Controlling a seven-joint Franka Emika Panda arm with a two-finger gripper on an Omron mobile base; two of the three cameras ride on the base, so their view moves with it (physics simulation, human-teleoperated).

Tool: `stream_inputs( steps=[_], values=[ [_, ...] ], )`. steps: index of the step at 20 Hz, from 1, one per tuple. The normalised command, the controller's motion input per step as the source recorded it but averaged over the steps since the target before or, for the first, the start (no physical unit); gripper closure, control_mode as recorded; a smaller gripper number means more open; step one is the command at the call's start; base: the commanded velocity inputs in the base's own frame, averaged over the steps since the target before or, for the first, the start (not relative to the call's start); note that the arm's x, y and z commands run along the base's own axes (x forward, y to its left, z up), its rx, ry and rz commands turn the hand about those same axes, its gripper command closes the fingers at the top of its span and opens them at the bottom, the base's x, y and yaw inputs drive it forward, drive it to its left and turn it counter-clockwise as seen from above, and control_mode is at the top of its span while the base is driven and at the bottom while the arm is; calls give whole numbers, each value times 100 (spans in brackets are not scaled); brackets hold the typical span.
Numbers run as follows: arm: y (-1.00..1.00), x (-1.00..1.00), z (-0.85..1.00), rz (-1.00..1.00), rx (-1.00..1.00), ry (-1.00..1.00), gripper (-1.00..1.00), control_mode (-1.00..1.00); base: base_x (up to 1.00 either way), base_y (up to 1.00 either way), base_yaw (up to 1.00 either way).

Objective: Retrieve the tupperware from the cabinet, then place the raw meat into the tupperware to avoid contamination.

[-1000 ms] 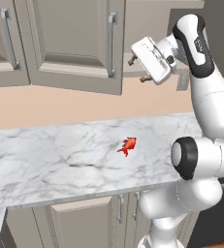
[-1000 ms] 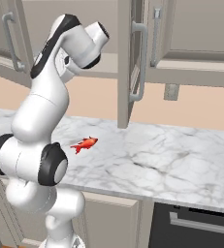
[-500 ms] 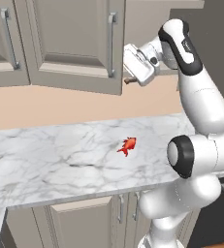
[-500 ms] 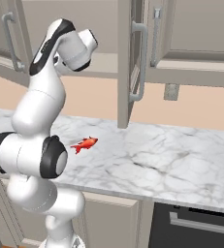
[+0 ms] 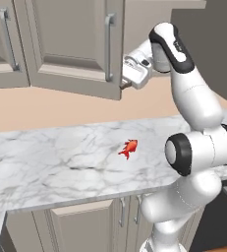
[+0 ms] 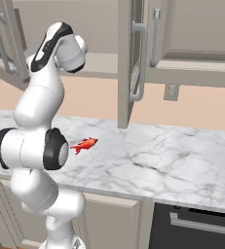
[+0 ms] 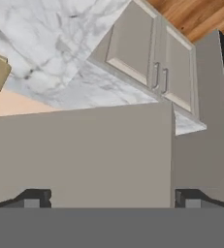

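raw meat [image 5: 128,147] lies flat mid-tabletop [image 5: 51,162], apart from everything | judged light, small, likely slippery: pinch across body, not tail | tupperware not sighted; shelf interior hidden | cabinet [image 6: 133,63] doors open | gripper [image 5: 127,81] at door edge, fingers [image 7: 36,197] spread wide, empty

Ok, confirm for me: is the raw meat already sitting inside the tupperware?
No: in the left base view the raw meat lies bare on the marble counter, with no container around it.
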Motion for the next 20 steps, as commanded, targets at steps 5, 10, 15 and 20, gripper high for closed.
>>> stream_inputs(
  steps=[5,10,15,20],
  values=[
    [91,-83,-25,3,-4,10,-100,-100,0,0,0],
    [73,-41,-16,-16,-1,-1,-100,-100,0,0,0],
    [89,-14,-16,-11,-3,-2,-100,-100,0,0,0],
    [100,-12,-17,0,-12,0,-100,-100,0,0,0]
  ],
)
